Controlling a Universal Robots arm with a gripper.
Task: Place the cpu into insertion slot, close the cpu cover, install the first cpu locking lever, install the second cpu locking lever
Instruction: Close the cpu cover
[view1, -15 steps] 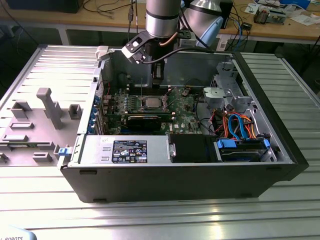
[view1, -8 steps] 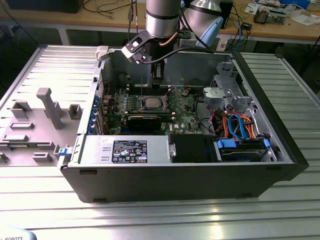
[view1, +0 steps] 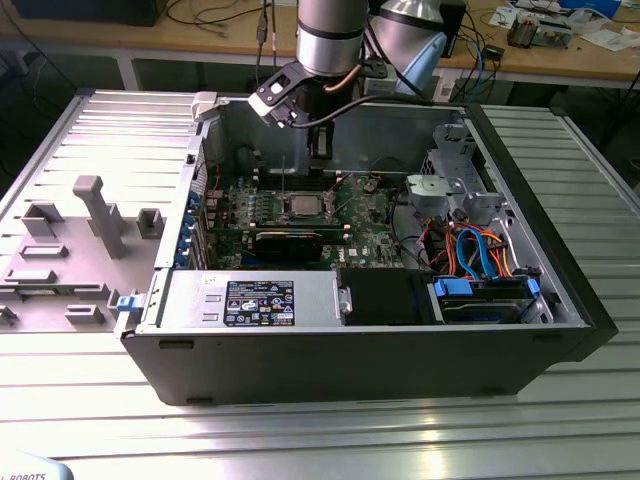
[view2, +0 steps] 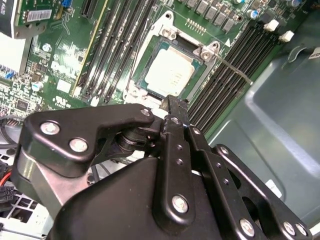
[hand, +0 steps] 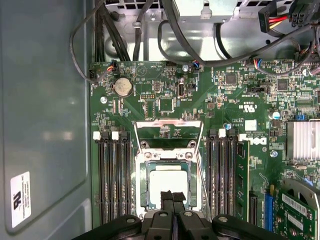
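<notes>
Case (view1: 560, 290) open on top, room above board free. Pincer (hand: 172, 198) hangs over cpu (hand: 167, 182) in insertion slot (hand: 143, 175), tips pressed together, empty. Cpu cover (hand: 169, 131) flipped open at one edge of slot, bars that side. Thin lever (view2: 232, 70) juts over memory slots (hand: 115, 175) beside slot. Memory slots low on both flanks, passable from above. Expansion card (view1: 288, 240) stands just beside slot. Drive cage (view1: 450, 185) and cables (view1: 480, 250) well apart. Surface (view1: 300, 440) beside case holds grey plate with raised blocks.

The arm (view1: 330, 35) reaches straight down, its gripper (hand: 173, 196) pointing downward with fingers (hand: 167, 201) pressed together.
</notes>
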